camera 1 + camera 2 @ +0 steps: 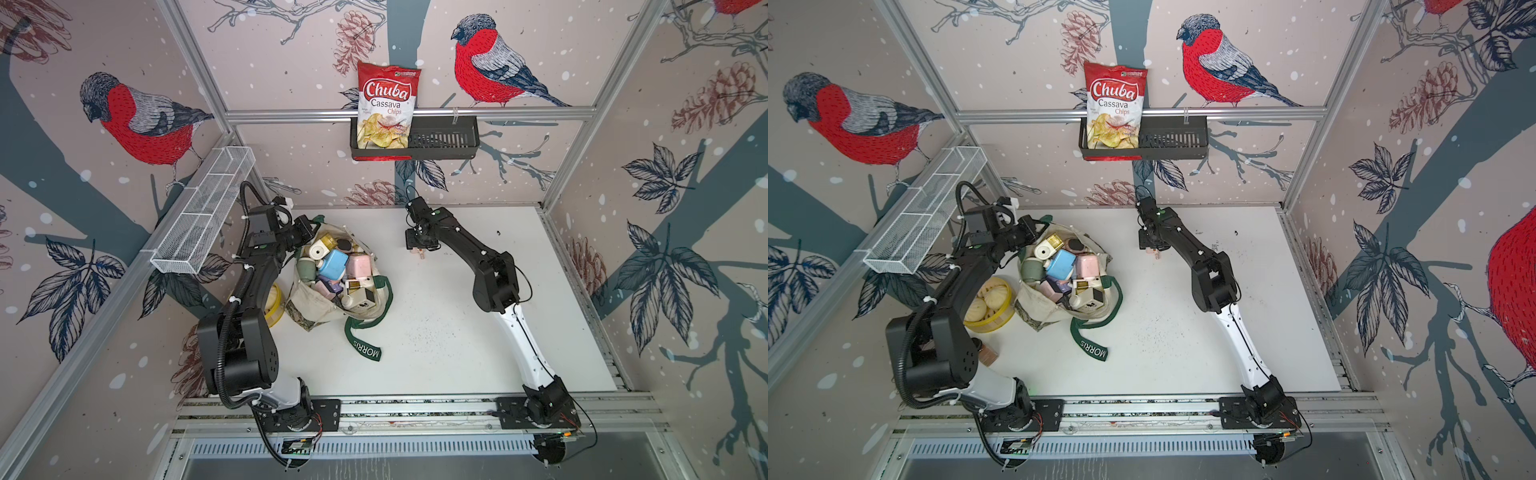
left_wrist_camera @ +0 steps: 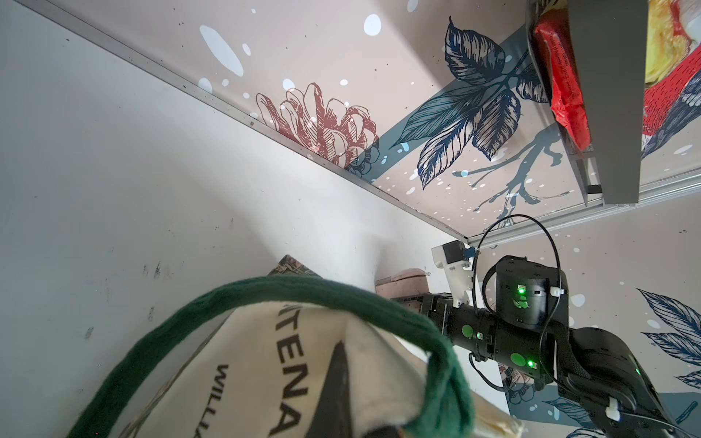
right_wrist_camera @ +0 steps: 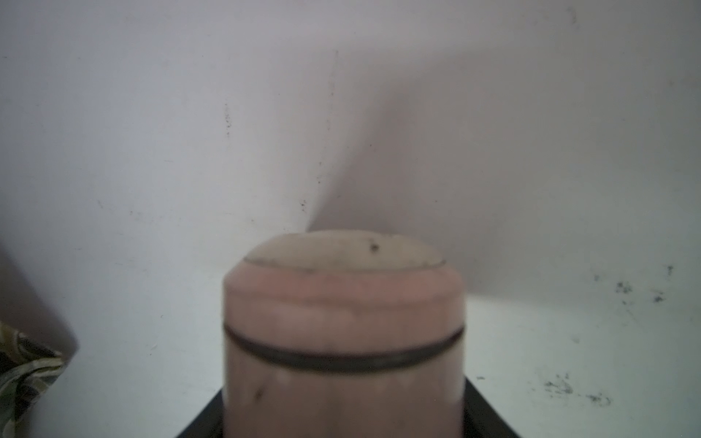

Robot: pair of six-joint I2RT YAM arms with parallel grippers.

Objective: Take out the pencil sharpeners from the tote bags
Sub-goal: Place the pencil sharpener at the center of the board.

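Observation:
The cream tote bag [image 1: 316, 307] with dark green handles [image 1: 365, 353] stands open at the table's left, packed with several pencil sharpeners, among them a blue one [image 1: 332, 264] and a pink one [image 1: 359, 266]. My left gripper [image 1: 309, 235] is at the bag's far rim; in the left wrist view it [image 2: 341, 349] is shut on the canvas. To the bag's right, my right gripper [image 1: 417, 249] hangs low over the table, part open around a pink pencil sharpener [image 3: 343, 303], which fills the blurred right wrist view and also shows in the left wrist view [image 2: 402, 280].
A yellow bowl of pale discs [image 1: 988, 303] sits left of the bag, under my left arm. A chips bag [image 1: 386, 108] stands in a black basket [image 1: 444, 141] on the back wall. A white wire basket [image 1: 203, 216] hangs on the left wall.

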